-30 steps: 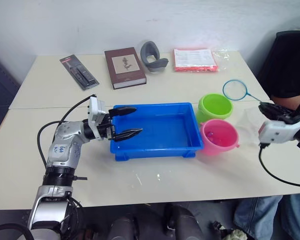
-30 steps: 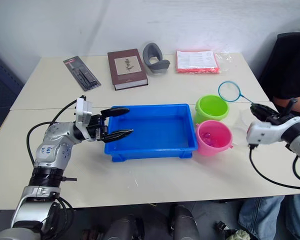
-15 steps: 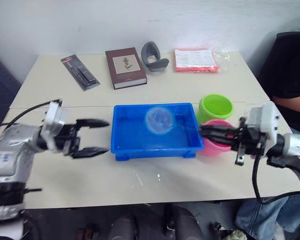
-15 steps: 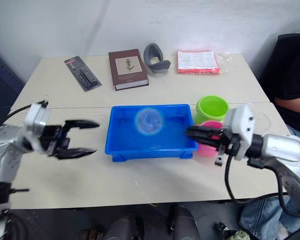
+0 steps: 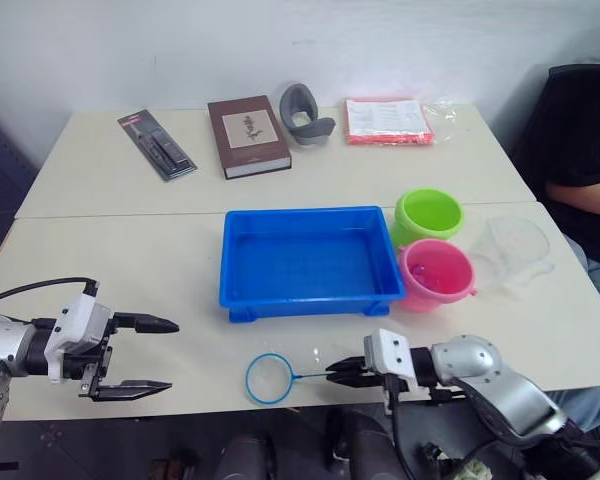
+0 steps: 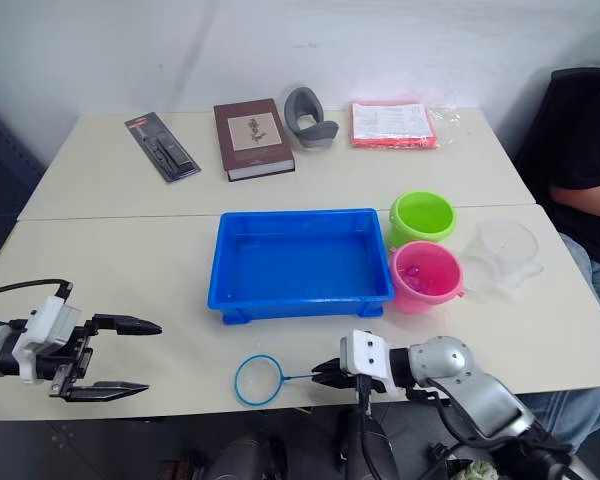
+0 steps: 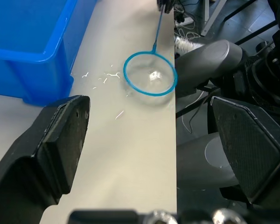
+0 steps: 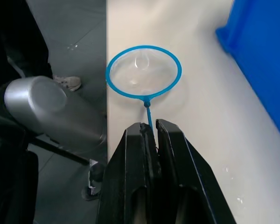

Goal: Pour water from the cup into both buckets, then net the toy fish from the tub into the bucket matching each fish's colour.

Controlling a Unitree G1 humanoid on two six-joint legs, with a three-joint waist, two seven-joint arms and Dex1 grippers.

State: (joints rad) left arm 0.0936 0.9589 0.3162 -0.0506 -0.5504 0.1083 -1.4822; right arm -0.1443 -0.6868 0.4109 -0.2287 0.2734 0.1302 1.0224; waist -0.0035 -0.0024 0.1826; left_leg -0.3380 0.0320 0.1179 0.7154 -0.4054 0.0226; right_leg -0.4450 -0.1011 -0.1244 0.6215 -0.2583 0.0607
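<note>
- Left gripper: two long, tapered black fingers on a white block-shaped housing, with a dark joint behind it.
- A thin black cable loops from the left wrist toward the frame's left edge.
- Right gripper: short black fingers on a white box-shaped housing.
- The right forearm, lower right of the frame, is rounded silver-grey metal with black joint rings, black cables trailing beneath.
</note>
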